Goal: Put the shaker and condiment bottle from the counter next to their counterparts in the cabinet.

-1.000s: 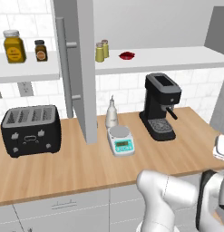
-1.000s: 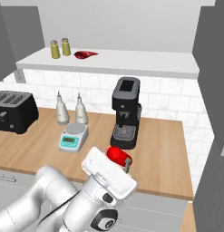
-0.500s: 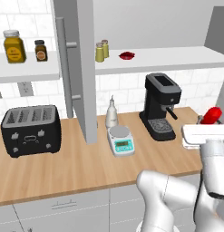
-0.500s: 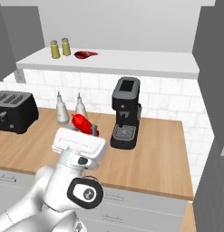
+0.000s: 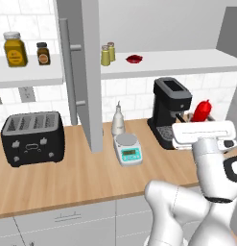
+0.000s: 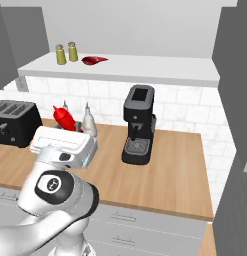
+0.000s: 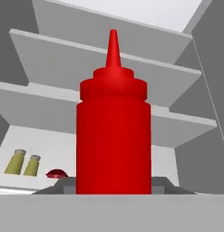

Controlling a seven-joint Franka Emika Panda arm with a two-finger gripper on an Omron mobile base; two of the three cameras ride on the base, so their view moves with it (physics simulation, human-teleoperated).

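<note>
End effector (image 5: 202,126) clamped on the condiment bottle (image 7: 113,136), held upright above the surface (image 5: 67,178) at right of frame, nozzle up. Two shakers (image 5: 108,54) and a dark-red item (image 5: 134,59) sit together on the cabinet shelf (image 5: 187,60), upper centre. No legible writing on any item.

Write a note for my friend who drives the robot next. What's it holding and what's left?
Tool: shut on the slim red squeeze bottle, lifted above the light wooden counter.
Two small olive-yellow shakers stand together on the white cabinet shelf, left of the squat dark-red item, so the shaker step looks done.
Left: set the bottle beside the dark-red item, then let go.
</note>
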